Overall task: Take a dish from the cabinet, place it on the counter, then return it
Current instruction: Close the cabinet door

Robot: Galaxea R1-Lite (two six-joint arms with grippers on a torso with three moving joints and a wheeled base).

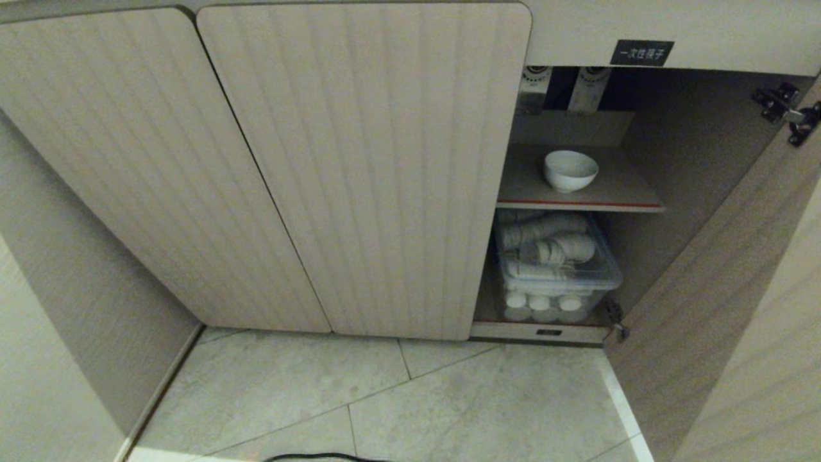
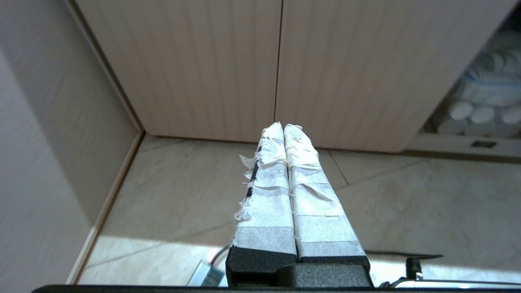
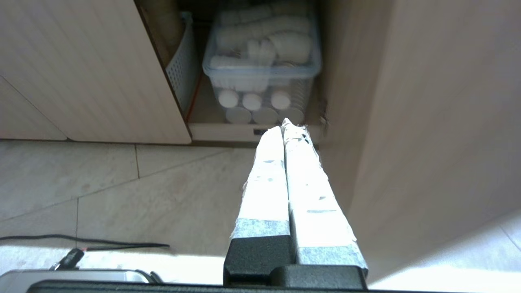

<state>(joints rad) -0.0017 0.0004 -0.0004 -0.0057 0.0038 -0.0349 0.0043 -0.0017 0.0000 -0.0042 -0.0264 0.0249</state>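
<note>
The dish (image 1: 570,170), a small white bowl, stands upright on the upper red-edged shelf (image 1: 616,196) of the cabinet (image 1: 359,167), whose right door (image 1: 725,282) hangs open. The counter is out of view. Neither arm shows in the head view. My left gripper (image 2: 283,127) is shut and empty above the floor, facing the two closed ribbed doors. My right gripper (image 3: 283,124) is shut and empty too, low over the tiles in front of the open compartment, close beside the open door (image 3: 427,122).
Below the bowl, a clear plastic bin (image 1: 558,273) holds stacked white paper cups. A white slotted basket (image 3: 181,71) stands beside the bin. A black label (image 1: 641,52) sits above the opening. A black cable (image 3: 81,243) lies on the tiled floor (image 1: 410,398). A wall (image 1: 70,301) closes the left side.
</note>
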